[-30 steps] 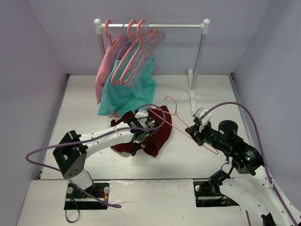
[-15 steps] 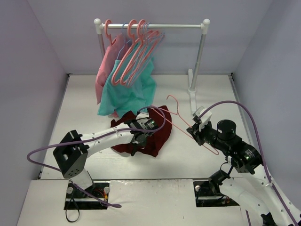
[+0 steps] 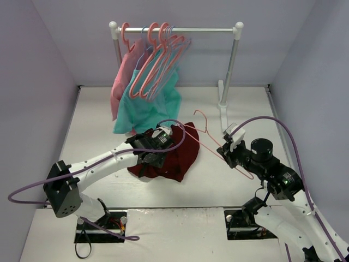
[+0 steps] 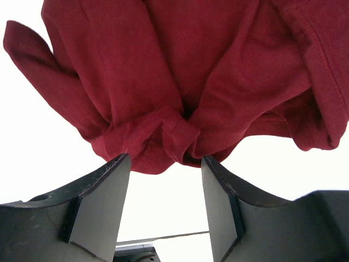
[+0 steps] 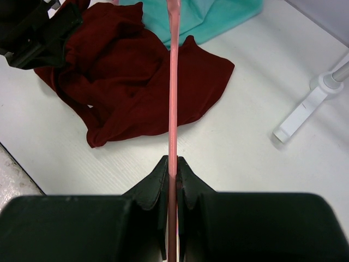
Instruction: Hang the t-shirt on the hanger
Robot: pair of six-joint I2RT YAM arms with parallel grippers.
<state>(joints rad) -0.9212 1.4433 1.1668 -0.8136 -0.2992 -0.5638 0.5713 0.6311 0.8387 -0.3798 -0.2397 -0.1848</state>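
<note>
We see bare tabletop [image 3: 92, 120] along the left wall, with room there for a pincer to pass. The left arm [image 3: 103, 161] lies across the near-left part. Its pincer [image 4: 166, 164], jaws parted, sits at the near fold of the t-shirt [image 3: 180, 155], and white tabletop shows between its fingers. The teal garment [image 3: 147, 109] hangs low just behind the t-shirt and blocks that side. Between the t-shirt and the rack foot [image 3: 222, 109], the hanger [image 3: 210, 139] slants across the gap, clamped in the right pincer [image 3: 225, 154]. Right of the rack post [image 3: 232, 60], the back corner lies free.
</note>
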